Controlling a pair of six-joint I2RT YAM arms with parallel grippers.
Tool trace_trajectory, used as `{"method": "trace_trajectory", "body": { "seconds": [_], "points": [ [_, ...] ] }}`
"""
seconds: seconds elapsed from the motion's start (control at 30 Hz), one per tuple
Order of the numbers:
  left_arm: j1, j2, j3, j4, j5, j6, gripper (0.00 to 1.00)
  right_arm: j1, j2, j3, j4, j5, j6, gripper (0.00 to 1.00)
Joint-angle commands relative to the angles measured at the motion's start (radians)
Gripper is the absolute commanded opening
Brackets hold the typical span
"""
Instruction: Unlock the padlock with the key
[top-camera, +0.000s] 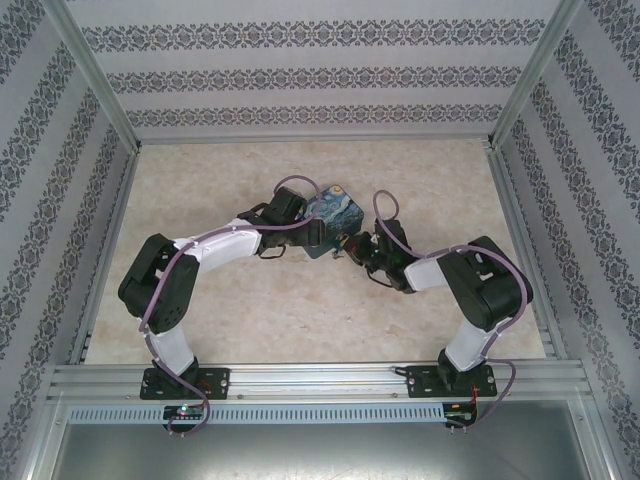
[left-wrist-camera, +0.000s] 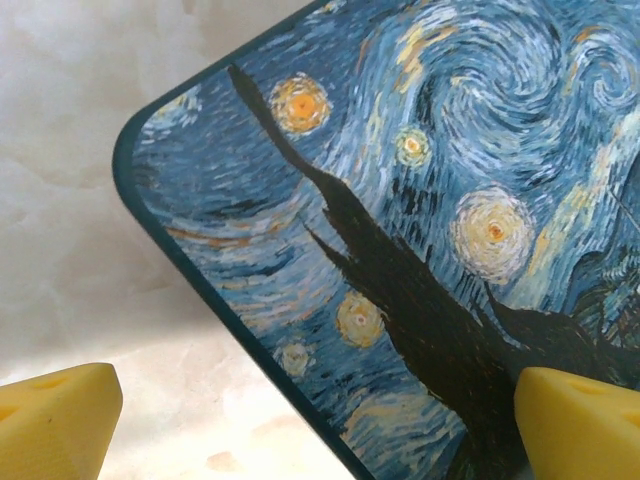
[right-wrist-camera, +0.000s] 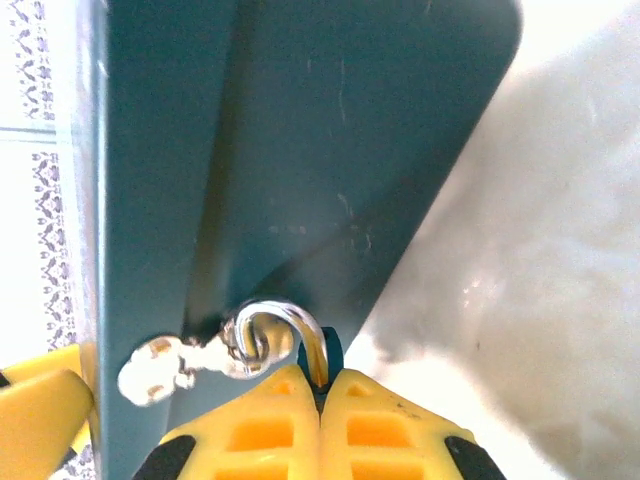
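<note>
The padlock (right-wrist-camera: 333, 350) is a tiny blue body pinched between my right gripper's (right-wrist-camera: 320, 385) yellow fingertips, which are shut on it. Its thin silvery shackle (right-wrist-camera: 290, 318) curls up through a small metal loop (right-wrist-camera: 245, 340) on the dark teal side of the painted tin (right-wrist-camera: 300, 150). From above, the right gripper (top-camera: 350, 246) sits at the tin's (top-camera: 330, 205) near right corner. My left gripper (left-wrist-camera: 320, 420) hovers open over the tin's starry lid (left-wrist-camera: 420, 200), one finger (left-wrist-camera: 60, 420) beyond the lid's edge, nothing between the jaws. The key is out of view.
The tin lies mid-table on the pale marbled surface (top-camera: 300, 320). Patterned walls (top-camera: 60, 200) enclose the table on three sides, and an aluminium rail (top-camera: 320, 380) runs along the near edge by the arm bases.
</note>
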Motion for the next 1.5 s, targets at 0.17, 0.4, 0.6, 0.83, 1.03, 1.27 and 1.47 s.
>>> {"method": "trace_trajectory", "body": {
  "seconds": [0.17,0.4,0.6,0.83,1.03,1.27,1.47],
  "points": [
    [-0.009,0.072,-0.060,-0.166,-0.039,0.040,0.99,-0.118,0.021,0.120,-0.161,-0.042,-0.105,0.00],
    [-0.009,0.087,-0.019,-0.182,-0.032,0.046,1.00,-0.168,-0.025,0.071,-0.168,-0.075,-0.114,0.00],
    [-0.006,0.099,0.061,-0.207,-0.012,0.062,1.00,-0.139,-0.151,-0.058,-0.148,-0.111,-0.094,0.00],
    [0.009,0.086,0.137,-0.246,0.015,0.084,1.00,-0.003,-0.286,-0.181,-0.146,-0.100,-0.047,0.00],
    [0.018,0.043,0.128,-0.253,0.030,0.078,1.00,0.182,-0.285,-0.175,-0.116,-0.053,0.001,0.00],
    [0.019,-0.038,0.084,-0.248,0.043,0.057,1.00,0.211,-0.210,-0.145,-0.117,-0.051,-0.013,0.00],
    [0.031,-0.127,0.054,-0.238,0.046,0.038,1.00,0.146,-0.182,-0.164,-0.140,-0.070,-0.043,0.06]
  ]
}}
